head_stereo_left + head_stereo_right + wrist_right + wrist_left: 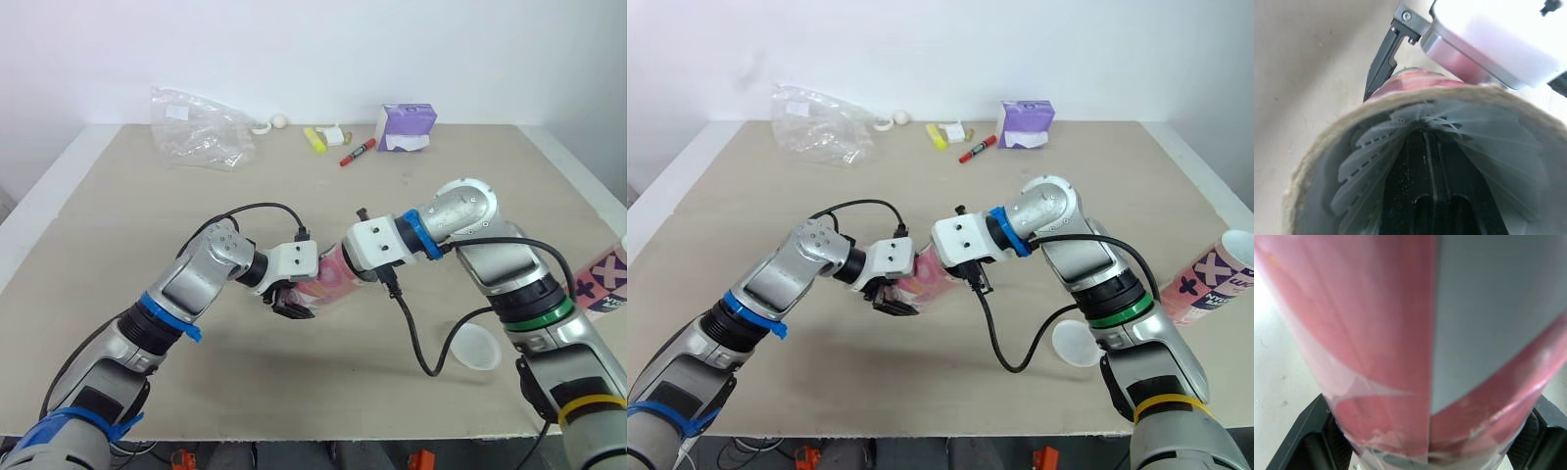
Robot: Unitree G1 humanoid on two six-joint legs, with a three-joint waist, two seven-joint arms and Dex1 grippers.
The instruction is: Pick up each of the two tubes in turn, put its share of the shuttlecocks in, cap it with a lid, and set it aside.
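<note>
The left gripper (291,305) was found clamped on the pink tube (333,280) above the table's (294,196) centre. The right gripper (1437,210) was inserted in the tube's mouth among shuttlecock feathers (1371,147); it was shut.

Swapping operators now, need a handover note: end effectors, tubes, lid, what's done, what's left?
Left end effector: shut on the pink cardboard tube, held between the arms.
Right end effector: inside that tube's open mouth, among white feathered shuttlecocks; shut.
Second pink-and-white patterned tube: standing at the table's right edge.
Round translucent white lid: on the table by the right arm.
Done: shuttlecocks going into the held tube.
Left: cap it, set it aside.
</note>
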